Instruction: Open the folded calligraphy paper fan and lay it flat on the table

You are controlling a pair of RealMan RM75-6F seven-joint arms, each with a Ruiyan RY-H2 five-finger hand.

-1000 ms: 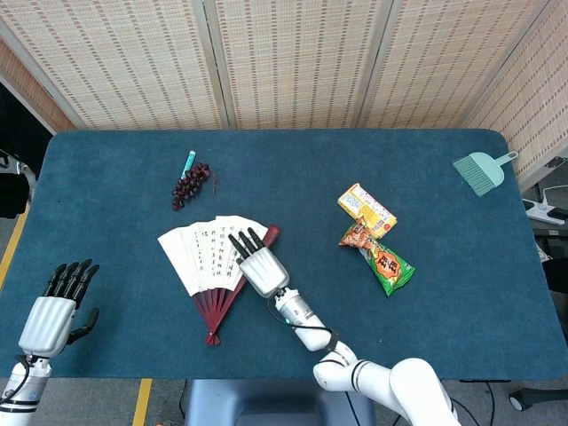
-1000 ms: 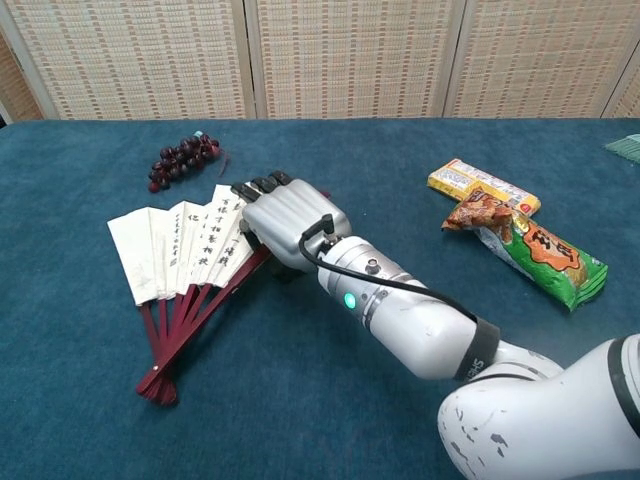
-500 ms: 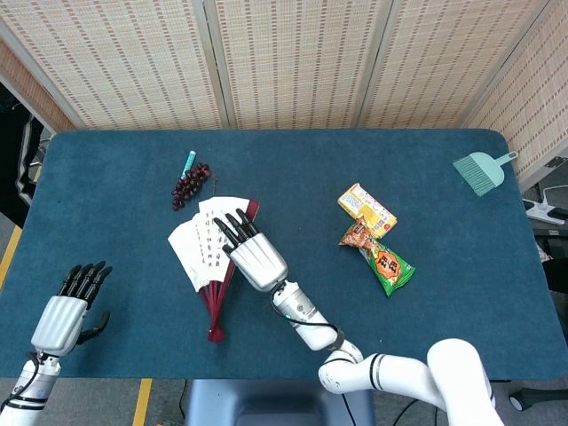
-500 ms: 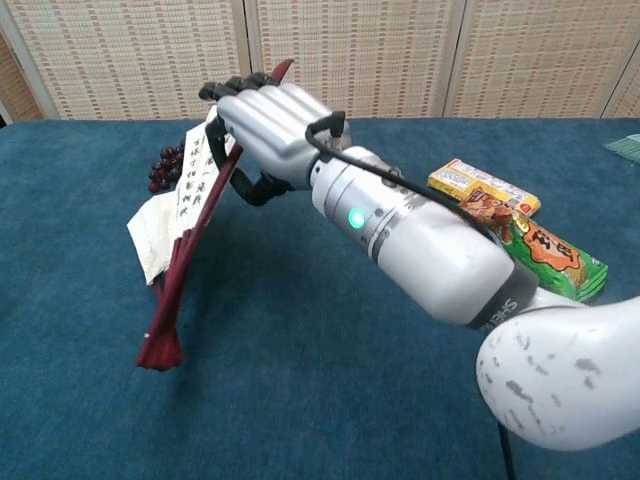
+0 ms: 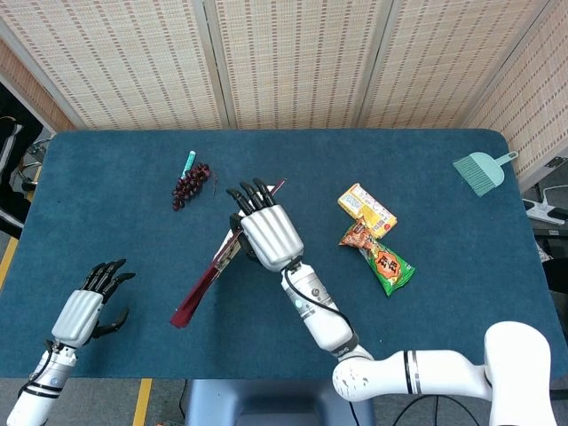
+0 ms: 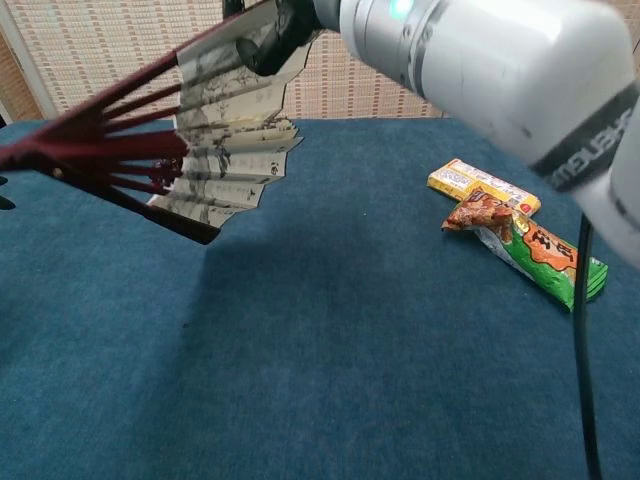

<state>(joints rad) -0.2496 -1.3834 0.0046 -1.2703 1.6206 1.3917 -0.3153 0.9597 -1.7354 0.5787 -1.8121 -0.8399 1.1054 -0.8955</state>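
Note:
My right hand (image 5: 266,234) holds the calligraphy paper fan (image 5: 216,268) up in the air above the table. From the head view the fan shows edge-on, as a dark red line running from lower left to upper right. In the chest view the fan (image 6: 232,130) is partly spread, its white inscribed paper facing the camera and its red ribs (image 6: 95,150) pointing left. There my right hand (image 6: 288,24) grips the fan's top edge at the frame's upper border. My left hand (image 5: 89,306) hovers near the table's front left corner, fingers apart and holding nothing.
A bunch of dark grapes (image 5: 189,185) and a teal stick (image 5: 188,161) lie at the back left. A yellow snack box (image 5: 366,207) and a green-orange snack bag (image 5: 380,257) lie right of centre. A teal hand brush (image 5: 482,170) sits at the back right corner.
My right hand has lifted the fan off the table and tipped it up on edge, high in front of the chest camera. My left hand has drifted slightly right.

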